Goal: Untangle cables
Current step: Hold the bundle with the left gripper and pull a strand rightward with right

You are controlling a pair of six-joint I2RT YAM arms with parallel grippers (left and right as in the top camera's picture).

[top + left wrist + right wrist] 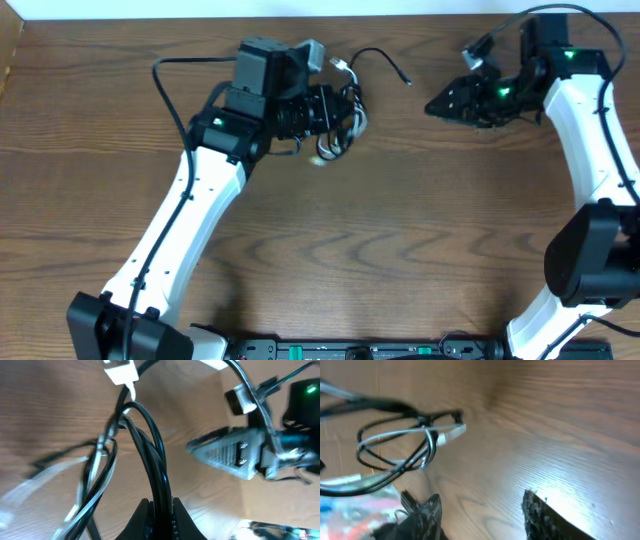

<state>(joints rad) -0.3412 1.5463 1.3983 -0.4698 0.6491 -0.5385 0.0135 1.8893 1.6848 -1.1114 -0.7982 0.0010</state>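
The cables (345, 118) are a tangle of thin black and white cords held above the wooden table at the back centre. A black end (405, 81) trails right and a white plug (340, 66) sticks up at the back. My left gripper (335, 112) is shut on the black cord loops (160, 485); the white plug (120, 371) hangs above in the left wrist view. My right gripper (440, 104) is open and empty, to the right of the tangle, fingers pointing at it. In the right wrist view the tangle (405, 445) lies ahead of the open jaws (482, 515).
Thick black arm wires (170, 90) loop beside the left arm and over the right arm (590, 20). The table's back edge (120, 18) runs along the top. Bare wood spans the centre and front (380, 240).
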